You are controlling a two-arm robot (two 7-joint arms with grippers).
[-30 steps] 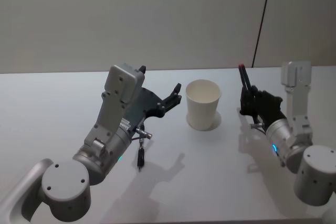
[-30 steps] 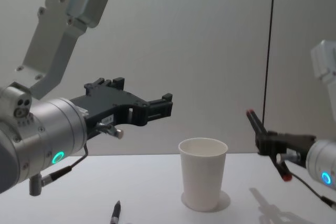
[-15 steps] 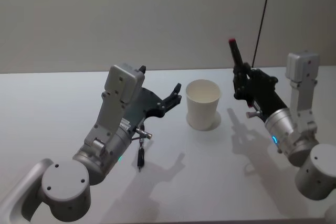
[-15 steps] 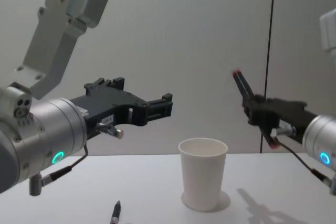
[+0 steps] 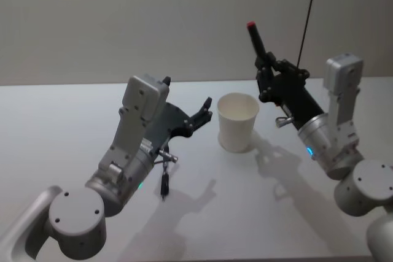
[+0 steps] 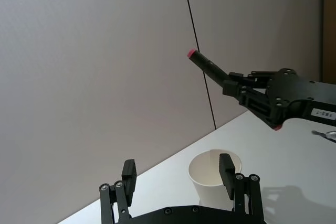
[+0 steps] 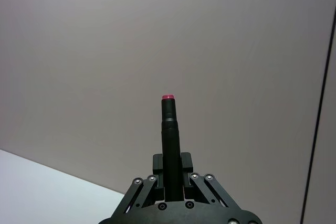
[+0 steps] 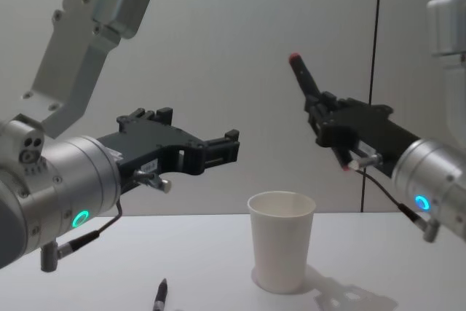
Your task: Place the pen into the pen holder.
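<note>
The pen holder (image 5: 238, 122) is a white paper cup standing upright mid-table, also seen in the chest view (image 8: 282, 253) and the left wrist view (image 6: 214, 176). My right gripper (image 5: 265, 73) is shut on the pen (image 5: 255, 40), a black stick with red ends. It holds the pen tilted, top leaning left, above and just right of the cup's rim. The chest view has this gripper (image 8: 325, 111) and pen (image 8: 301, 76) well above the cup. In the right wrist view the pen (image 7: 169, 129) stands between the shut fingers. My left gripper (image 5: 204, 112) hovers open left of the cup.
A second dark pen (image 5: 164, 183) lies on the white table (image 5: 61, 121) beside my left arm, also visible low in the chest view (image 8: 160, 296). A grey wall with a thin dark vertical line (image 5: 307, 16) stands behind the table.
My right gripper has risen and swung left with the pen, from about rim height right of the cup to above its right rim. The left arm has not moved.
</note>
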